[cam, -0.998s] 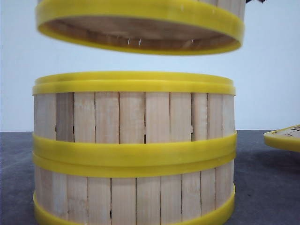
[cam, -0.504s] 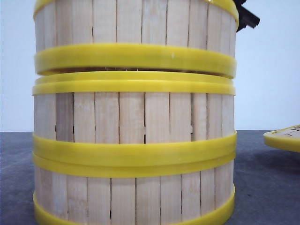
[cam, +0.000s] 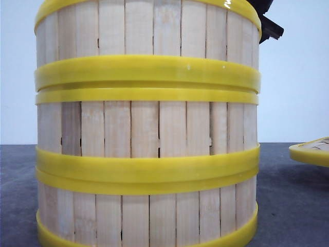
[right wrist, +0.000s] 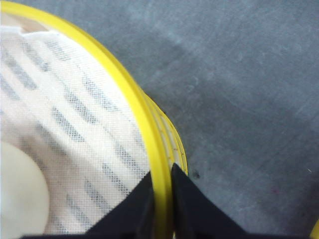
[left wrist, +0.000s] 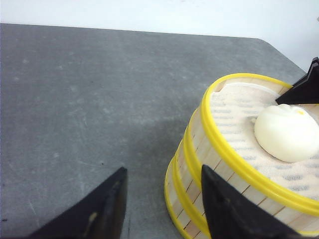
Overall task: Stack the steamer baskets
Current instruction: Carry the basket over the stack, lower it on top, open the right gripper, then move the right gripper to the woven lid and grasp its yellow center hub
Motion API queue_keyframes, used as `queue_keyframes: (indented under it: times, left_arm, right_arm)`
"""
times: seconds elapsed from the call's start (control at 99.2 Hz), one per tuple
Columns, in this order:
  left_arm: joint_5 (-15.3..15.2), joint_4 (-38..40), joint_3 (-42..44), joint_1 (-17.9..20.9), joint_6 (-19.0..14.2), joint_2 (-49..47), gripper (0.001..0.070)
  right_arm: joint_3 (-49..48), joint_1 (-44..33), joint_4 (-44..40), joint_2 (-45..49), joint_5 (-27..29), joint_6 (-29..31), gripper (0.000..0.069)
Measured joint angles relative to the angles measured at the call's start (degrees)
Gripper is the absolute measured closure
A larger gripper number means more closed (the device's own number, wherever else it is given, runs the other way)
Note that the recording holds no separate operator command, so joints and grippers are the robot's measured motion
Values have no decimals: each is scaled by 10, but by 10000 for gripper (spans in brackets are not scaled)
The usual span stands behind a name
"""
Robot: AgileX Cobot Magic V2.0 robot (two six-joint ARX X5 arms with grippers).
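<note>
Listing what you have before you: three steamer baskets [cam: 146, 128] in one upright stack on the grey bench [cam: 293, 206], filling most of the front view, each with pale wooden slats and yellow bands. Top basket [cam: 149, 31]: seated on the middle basket [cam: 146, 126], their yellow bands meeting with only a thin dark seam showing between them. Bottom basket [cam: 146, 216]: resting on the bench, its band touching the middle one's. Contents of the top basket, as your left wrist view shows: a white perforated liner [left wrist: 239, 119] and one round white bun [left wrist: 286, 132] with a small yellow spot on it. Right tool [right wrist: 162, 199]: clenched on the top basket's yellow rim [right wrist: 149, 129], one black finger inside the wall and one outside; in the front view you see only a dark piece of it behind the stack's upper right edge. Left tool [left wrist: 164, 209]: released, its two black fingers spread apart and holding nothing, one finger over bare bench, the other just beside the stack's wall. Flat yellow-rimmed lid [cam: 311, 150]: lying on the bench at the right, well apart from the stack.
</note>
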Motion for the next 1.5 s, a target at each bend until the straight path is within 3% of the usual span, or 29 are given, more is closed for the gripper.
queue_keyframes:
  times: [0.181,0.333,0.423,0.615,0.776,0.897,1.089,1.24,1.502]
  left_arm:
    - [0,0,0,0,0,0,434]
    - [0,0,0,0,0,0,434]
    - [0,0,0,0,0,0,434]
    - [0,0,0,0,0,0,434]
    - [0,0,0,0,0,0,434]
    - [0,0,0,0,0,0,434]
    - [0,0,0,0,0,0,434]
    - [0,2,0,0,0,0,434]
    - [0,3,0,0,9,0,434]
  right_arm:
    - [0,0,-1,0,-2,0,648]
    - [0,0,-3,0,-4,0,470]
    - [0,0,-4,0,-4,1,420]
    - [0,-2,2,-9,-4,1,405]
    - [0,-9,20,-71,5,1,405]
    - [0,-16,14,-113,64,5,394]
    - [0,-36,-17,-169,152,16,311]
    - [0,-85,-64,-185,156,16,280]
    - [0,-224,-121,-130,150,-1,275]
